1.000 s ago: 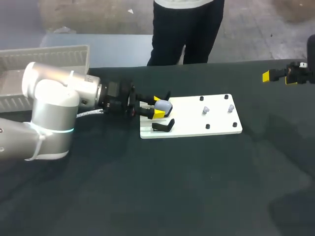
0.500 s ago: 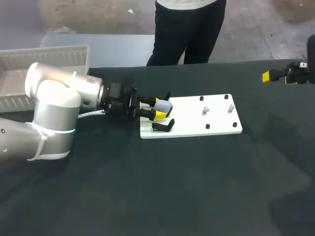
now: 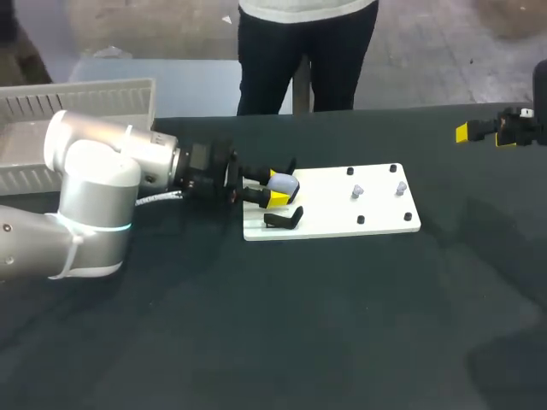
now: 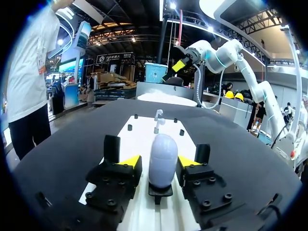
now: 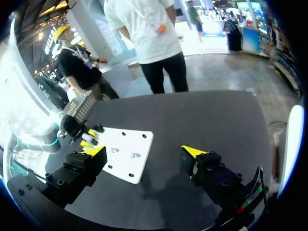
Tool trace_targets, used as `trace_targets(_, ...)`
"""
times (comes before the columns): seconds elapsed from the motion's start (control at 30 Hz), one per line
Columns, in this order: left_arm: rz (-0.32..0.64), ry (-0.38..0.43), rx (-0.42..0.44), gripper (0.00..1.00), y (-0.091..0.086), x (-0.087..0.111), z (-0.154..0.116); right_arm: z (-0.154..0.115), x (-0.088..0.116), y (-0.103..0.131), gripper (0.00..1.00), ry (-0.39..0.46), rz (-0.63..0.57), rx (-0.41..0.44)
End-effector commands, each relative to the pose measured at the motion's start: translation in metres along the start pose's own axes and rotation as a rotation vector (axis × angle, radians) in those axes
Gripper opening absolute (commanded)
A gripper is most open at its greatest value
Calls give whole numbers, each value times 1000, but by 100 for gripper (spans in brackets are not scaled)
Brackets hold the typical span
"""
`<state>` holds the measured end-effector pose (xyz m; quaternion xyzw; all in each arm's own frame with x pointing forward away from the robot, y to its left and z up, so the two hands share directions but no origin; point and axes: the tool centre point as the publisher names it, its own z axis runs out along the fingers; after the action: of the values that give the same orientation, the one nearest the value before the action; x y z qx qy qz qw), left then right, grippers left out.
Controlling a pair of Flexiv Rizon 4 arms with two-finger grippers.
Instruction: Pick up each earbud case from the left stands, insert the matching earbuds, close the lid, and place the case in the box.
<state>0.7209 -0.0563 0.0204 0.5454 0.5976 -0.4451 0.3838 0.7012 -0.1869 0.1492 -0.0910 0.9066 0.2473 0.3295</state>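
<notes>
The earbud case [image 4: 162, 156] stands upright, rounded end up, between parted left jaws; right jaws gape wide.

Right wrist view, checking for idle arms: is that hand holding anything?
No, the right hand stands wide open with nothing in it.

The earbud case [image 4: 161, 161] is showing a smooth, glossy shell, plastic by its look, while the black stand [image 4: 160, 191] under it and the dark finger blocks of the left gripper [image 4: 158, 162] are looking like matt plastic with dull yellow tips. The white board [image 3: 376, 224] is lying smooth and unshiny on a dark table cover [image 3: 299, 333] that is reading as matt, perhaps cloth. The silver housing of the left arm [image 3: 85, 171] is gleaming with a smooth satin sheen, and the ribbed pale box [image 3: 85, 94] is looking like matt plastic.
</notes>
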Motion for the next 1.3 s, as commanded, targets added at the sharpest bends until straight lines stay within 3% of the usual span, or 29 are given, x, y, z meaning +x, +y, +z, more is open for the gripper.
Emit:
trace_targets(0.03,-2,0,5,43,2,1,0,0,0,1,100,-1,1,6)
trace_targets(0.87,1,-1,17,29,0,1,3,0,0,1,100,-1,1,6)
trace_targets(0.97,3,-2,17,25,1,0,1,0,0,1,100,-1,1,6)
trace_targets(1.03,4,-3,17,7,1,0,1,0,0,1,100,-1,1,6)
trace_targets(1.1,5,-4,18,0,1,0,1,0,0,1,100,-1,1,6)
trace_targets(1.3,15,-11,18,0,-3,-6,-5,0,0,1,100,-1,1,6)
